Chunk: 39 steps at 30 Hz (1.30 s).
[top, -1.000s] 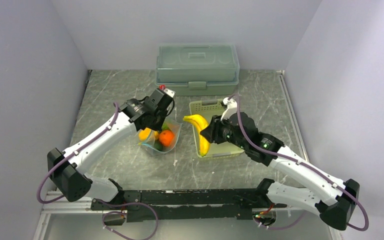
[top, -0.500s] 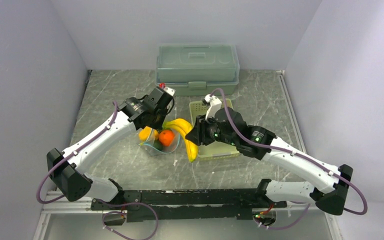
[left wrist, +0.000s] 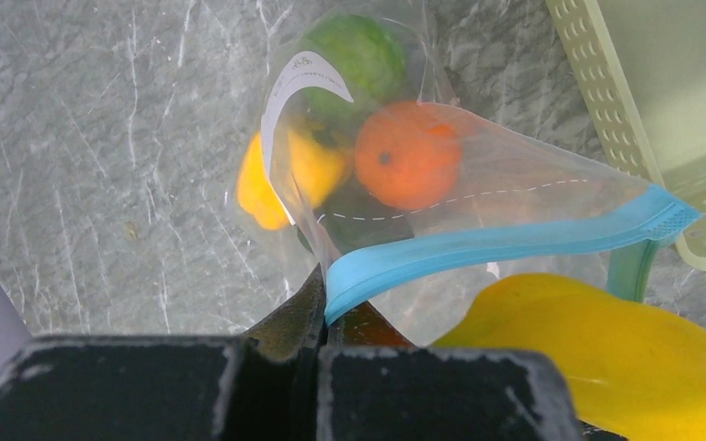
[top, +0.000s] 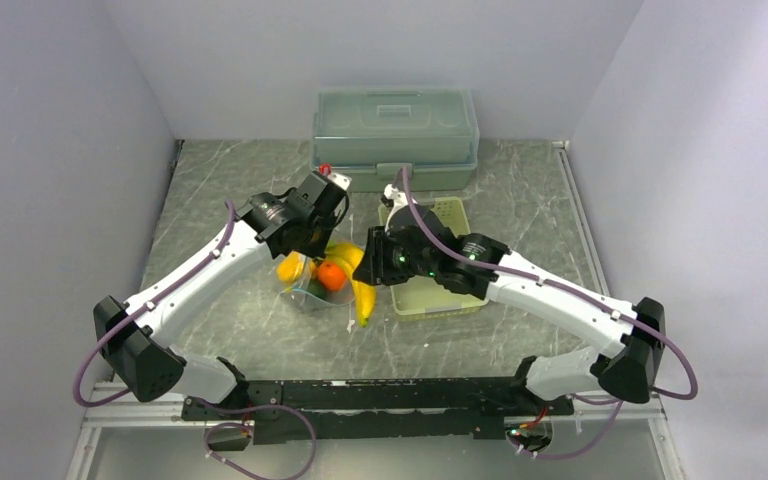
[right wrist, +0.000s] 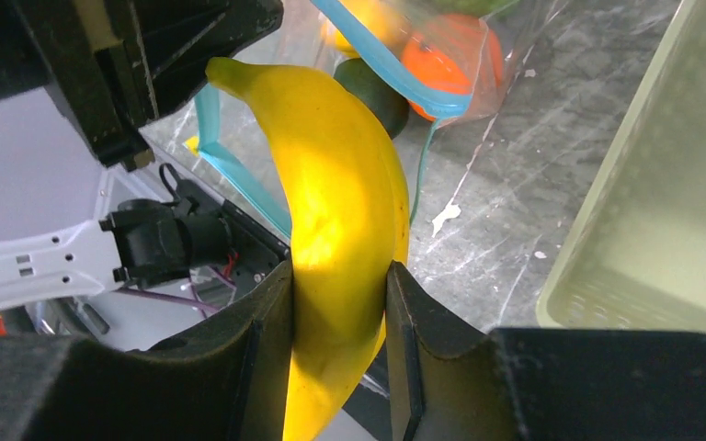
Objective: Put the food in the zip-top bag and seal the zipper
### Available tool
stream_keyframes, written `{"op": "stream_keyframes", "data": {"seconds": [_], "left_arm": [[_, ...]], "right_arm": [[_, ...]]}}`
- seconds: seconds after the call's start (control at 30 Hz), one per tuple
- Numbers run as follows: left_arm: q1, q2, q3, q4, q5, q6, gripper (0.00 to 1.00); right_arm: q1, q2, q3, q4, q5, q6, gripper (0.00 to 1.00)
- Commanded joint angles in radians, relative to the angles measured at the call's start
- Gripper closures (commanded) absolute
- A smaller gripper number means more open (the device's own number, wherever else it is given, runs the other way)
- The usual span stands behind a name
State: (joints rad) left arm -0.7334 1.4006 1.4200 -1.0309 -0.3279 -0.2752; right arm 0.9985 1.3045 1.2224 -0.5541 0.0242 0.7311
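Observation:
The clear zip-top bag [top: 312, 292] lies mid-table with its mouth held up. Its teal-blue zipper [left wrist: 487, 243] also shows in the right wrist view [right wrist: 395, 73]. Inside are the orange ball [left wrist: 407, 154], the light green fruit [left wrist: 354, 60], the yellow pepper [left wrist: 280, 175] and the dark avocado [right wrist: 374, 92]. My left gripper [left wrist: 324, 303] is shut on the zipper rim. My right gripper [right wrist: 340, 303] is shut on the yellow bananas [right wrist: 340, 211] and holds them at the bag's mouth, also seen from above [top: 360, 290].
The pale green slotted basket [top: 430, 295] stands right of the bag, under my right arm. The large translucent green lidded box [top: 395, 135] stands at the back. Grey walls close in both sides.
My right arm has carried the bananas left from over the basket to the bag's mouth. My left gripper has kept its hold on the bag rim.

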Motion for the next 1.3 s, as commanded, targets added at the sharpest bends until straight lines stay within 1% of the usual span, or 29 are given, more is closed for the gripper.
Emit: {"op": "stream_keyframes", "data": {"seconds": [0.0, 0.23, 0.3, 0.4, 0.53, 0.7, 0.9, 1.27], "left_arm": [[0.003, -0.018, 0.034, 0.000, 0.017, -0.010, 1.00], [0.003, -0.039, 0.024, -0.004, 0.053, -0.030, 1.00], [0.003, -0.043, 0.024, -0.010, 0.056, -0.037, 1.00], [0.002, -0.051, 0.017, -0.014, 0.066, -0.046, 1.00], [-0.004, -0.054, 0.008, -0.023, 0.068, -0.063, 1.00], [-0.038, -0.057, 0.005, -0.033, 0.076, -0.085, 1.00], [-0.089, -0.051, 0.015, -0.044, 0.068, -0.111, 1.00], [-0.096, -0.046, 0.024, -0.039, 0.110, -0.120, 1.00]], "right_arm": [[0.003, 0.033, 0.089, -0.032, 0.012, 0.100, 1.00], [-0.033, 0.126, 0.121, -0.022, -0.020, 0.167, 1.00], [-0.044, 0.139, 0.112, 0.007, -0.060, 0.187, 1.00], [-0.053, 0.153, 0.100, 0.054, -0.068, 0.223, 1.00], [-0.070, 0.183, 0.099, 0.076, -0.047, 0.282, 1.00], [-0.083, 0.219, 0.103, 0.098, -0.026, 0.357, 1.00], [-0.083, 0.263, 0.118, 0.104, 0.054, 0.424, 1.00], [-0.085, 0.313, 0.097, 0.150, 0.152, 0.551, 1.00]]}}
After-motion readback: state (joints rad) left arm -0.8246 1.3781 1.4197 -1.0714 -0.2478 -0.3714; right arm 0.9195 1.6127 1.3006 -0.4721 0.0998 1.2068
